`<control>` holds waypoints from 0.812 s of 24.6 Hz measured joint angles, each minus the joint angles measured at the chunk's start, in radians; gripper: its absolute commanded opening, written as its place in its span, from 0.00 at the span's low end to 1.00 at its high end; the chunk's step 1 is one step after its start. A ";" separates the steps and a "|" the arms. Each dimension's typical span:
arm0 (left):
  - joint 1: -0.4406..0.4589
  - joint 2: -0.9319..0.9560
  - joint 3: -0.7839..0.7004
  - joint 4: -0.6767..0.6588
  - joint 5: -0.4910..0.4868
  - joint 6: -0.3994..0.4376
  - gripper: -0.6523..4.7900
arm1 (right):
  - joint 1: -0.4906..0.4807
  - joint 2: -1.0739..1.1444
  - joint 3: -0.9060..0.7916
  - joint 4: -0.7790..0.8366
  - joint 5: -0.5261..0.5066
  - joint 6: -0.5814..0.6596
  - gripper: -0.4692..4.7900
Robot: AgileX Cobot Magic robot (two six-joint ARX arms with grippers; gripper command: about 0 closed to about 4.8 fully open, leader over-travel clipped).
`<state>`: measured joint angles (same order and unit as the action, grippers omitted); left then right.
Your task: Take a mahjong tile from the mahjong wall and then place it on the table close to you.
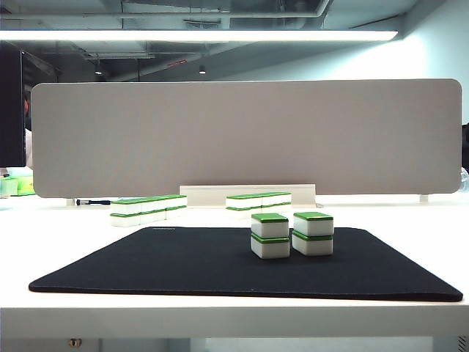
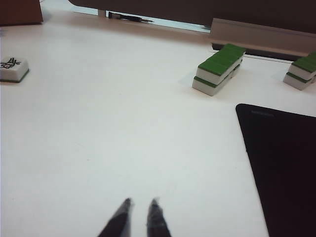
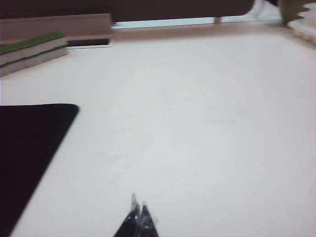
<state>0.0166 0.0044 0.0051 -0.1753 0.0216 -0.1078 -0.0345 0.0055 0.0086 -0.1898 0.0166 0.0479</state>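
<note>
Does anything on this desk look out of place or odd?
One tile lies alone, face up, on the table, far from the mahjong wall. Both the left gripper and right gripper hover empty.

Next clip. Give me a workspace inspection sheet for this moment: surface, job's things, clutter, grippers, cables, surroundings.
Surface: white table carrying a large black fabric mat.
Job's things: longer two-high wall of green-topped white mahjong tiles behind the mat, untouched.
Clutter: shorter tile row; two two-high tile stacks on the mat; lone face-up tile; black pen.
Grippers: left gripper nearly shut, empty, over bare table; right gripper shut, empty.
Cables: nothing seen.
Surroundings: grey upright divider panel, ceiling lights.
</note>
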 measured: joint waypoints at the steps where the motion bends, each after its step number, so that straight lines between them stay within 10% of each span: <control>1: 0.000 0.000 0.000 0.000 0.000 0.000 0.20 | -0.033 0.000 0.000 0.000 0.003 0.000 0.09; 20: 0.000 0.000 0.000 0.000 0.000 0.000 0.20 | 0.029 0.000 0.000 0.000 0.006 0.000 0.09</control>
<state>0.0166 0.0044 0.0051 -0.1749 0.0216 -0.1078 -0.0051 0.0055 0.0086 -0.1894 0.0231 0.0479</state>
